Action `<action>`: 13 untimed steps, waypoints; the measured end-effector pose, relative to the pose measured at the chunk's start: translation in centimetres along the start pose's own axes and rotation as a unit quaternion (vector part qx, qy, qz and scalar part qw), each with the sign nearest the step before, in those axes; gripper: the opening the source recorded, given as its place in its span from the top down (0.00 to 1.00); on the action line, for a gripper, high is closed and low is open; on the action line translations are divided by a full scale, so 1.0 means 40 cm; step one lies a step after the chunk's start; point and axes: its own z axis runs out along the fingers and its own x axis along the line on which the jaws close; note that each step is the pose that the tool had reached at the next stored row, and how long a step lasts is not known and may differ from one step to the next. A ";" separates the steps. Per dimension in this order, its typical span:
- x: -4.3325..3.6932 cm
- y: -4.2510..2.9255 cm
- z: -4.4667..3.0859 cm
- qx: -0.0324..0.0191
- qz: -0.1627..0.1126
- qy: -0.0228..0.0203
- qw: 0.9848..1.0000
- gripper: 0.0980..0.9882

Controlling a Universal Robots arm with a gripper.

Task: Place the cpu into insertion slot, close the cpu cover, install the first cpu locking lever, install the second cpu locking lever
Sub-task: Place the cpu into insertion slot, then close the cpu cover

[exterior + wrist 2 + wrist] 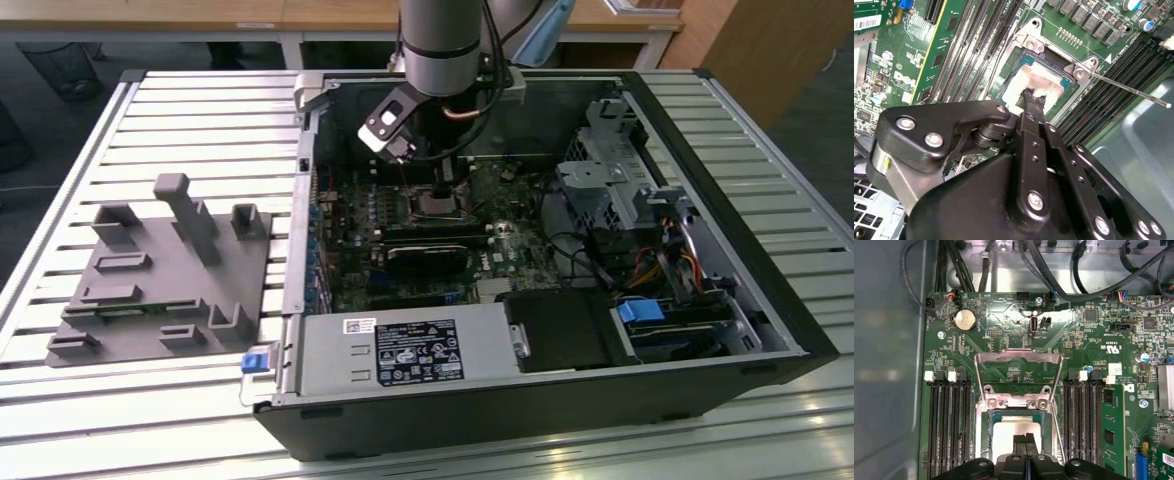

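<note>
Slatted table (160, 110) is bearing the case (787, 330); toward ten o'clock of its middle in the exterior view, the gripper (445, 195), fingers together, is touching the cpu (1004, 440) sitting in the insertion slot (1051, 56); the cpu cover (1019, 358) is standing open, locking lever (1129, 89) unlatched.

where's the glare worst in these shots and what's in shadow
First wrist view: glare whitens the cpu top and a patch of green board. Second wrist view: cpu washed pale too, the gripper dark before it. Exterior view: table slats shine, the computer case is dim inside.
</note>
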 end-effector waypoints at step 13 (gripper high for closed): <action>0.000 0.000 -0.006 0.000 0.000 0.000 1.000 0.99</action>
